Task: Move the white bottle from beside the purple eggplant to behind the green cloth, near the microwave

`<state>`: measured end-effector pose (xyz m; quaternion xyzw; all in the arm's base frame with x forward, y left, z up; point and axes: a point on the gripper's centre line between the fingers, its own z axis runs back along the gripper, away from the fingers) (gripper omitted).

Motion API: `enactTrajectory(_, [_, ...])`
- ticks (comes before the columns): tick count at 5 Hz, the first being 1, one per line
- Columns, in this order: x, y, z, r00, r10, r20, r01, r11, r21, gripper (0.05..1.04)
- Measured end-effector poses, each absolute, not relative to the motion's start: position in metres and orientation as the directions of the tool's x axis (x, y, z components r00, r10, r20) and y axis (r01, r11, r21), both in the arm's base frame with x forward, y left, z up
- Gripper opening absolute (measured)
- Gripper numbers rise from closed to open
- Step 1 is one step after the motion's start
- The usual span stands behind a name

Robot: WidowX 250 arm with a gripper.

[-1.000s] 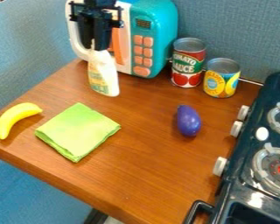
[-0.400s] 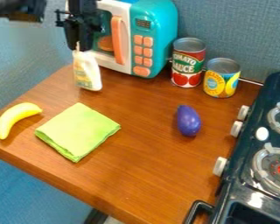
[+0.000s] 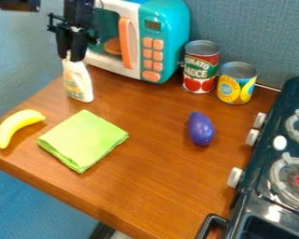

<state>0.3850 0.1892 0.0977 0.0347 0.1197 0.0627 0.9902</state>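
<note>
The black gripper (image 3: pixel 69 57) hangs at the upper left of the camera view, left of the toy microwave's door. It is shut on the top of a white bottle (image 3: pixel 78 82) with a yellowish label. The bottle hangs nearly upright, tilted slightly, at the counter's back left; whether its base touches the wood I cannot tell. In front of it lie a yellow banana (image 3: pixel 17 126) and a folded green cloth (image 3: pixel 83 140).
A teal and white toy microwave (image 3: pixel 166 42) stands at the back. Beside it are a tomato sauce can (image 3: pixel 201 67) and a yellow-blue can (image 3: pixel 236 83). A purple eggplant (image 3: pixel 201 129) lies right of centre on the wooden counter (image 3: pixel 158 186). The dark stove (image 3: pixel 258 186) borders the right side.
The gripper has moved left with the bottle, from in front of the microwave's door towards the counter's left edge. More of the microwave's door now shows.
</note>
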Motion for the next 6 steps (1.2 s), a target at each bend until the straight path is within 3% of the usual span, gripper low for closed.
enactTrajectory(1, [0.378, 0.188, 0.099, 0.964, 0.116, -0.239, -0.097, 0.991, 0.087, 0.423])
enactTrajectory(3, [0.382, 0.184, 0.118, 0.972, 0.090, -0.216, -0.082, 0.996, 0.046, 0.986])
enactTrajectory(4, [0.378, 0.181, 0.108, 0.973, 0.077, -0.218, -0.069, 0.997, 0.043, 1.006])
enactTrajectory(5, [0.364, 0.160, 0.130, 0.984, 0.064, -0.168, -0.049, 0.995, 0.090, 1.003])
enactTrajectory(6, [0.350, 0.101, 0.131, 0.978, -0.084, -0.192, 0.105, 0.989, 0.101, 1.001])
